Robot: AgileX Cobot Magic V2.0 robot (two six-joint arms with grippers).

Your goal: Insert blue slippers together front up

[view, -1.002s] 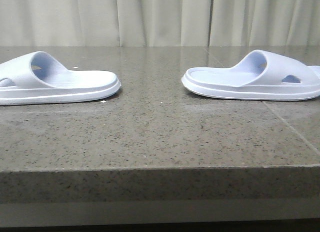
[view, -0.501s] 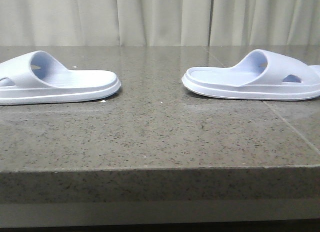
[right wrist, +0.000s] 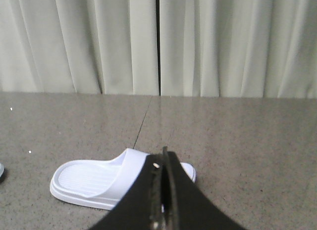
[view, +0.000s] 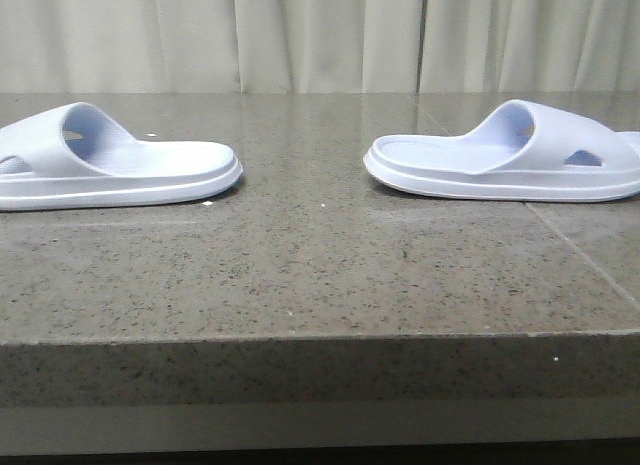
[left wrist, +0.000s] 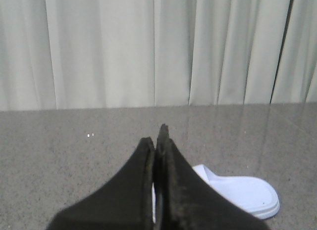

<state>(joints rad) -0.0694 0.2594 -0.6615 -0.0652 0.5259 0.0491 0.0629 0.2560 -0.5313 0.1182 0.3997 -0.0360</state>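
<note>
Two pale lavender-blue slippers lie flat on the dark speckled stone table (view: 320, 275), heels toward each other. The left slipper (view: 110, 165) is at the table's left, cut off by the frame edge. The right slipper (view: 510, 157) is at the right. Neither gripper shows in the front view. In the left wrist view my left gripper (left wrist: 157, 141) is shut and empty, in front of the left slipper's strap and toe end. In the right wrist view my right gripper (right wrist: 163, 163) is shut and empty, in front of the right slipper (right wrist: 99, 180), hiding part of its strap.
Pale pleated curtains (view: 320, 35) hang behind the table. A seam in the stone (view: 580, 255) runs diagonally at the right. The table's front edge (view: 320, 335) is close to the camera. A small dark object (right wrist: 2, 171) shows at the right wrist view's edge.
</note>
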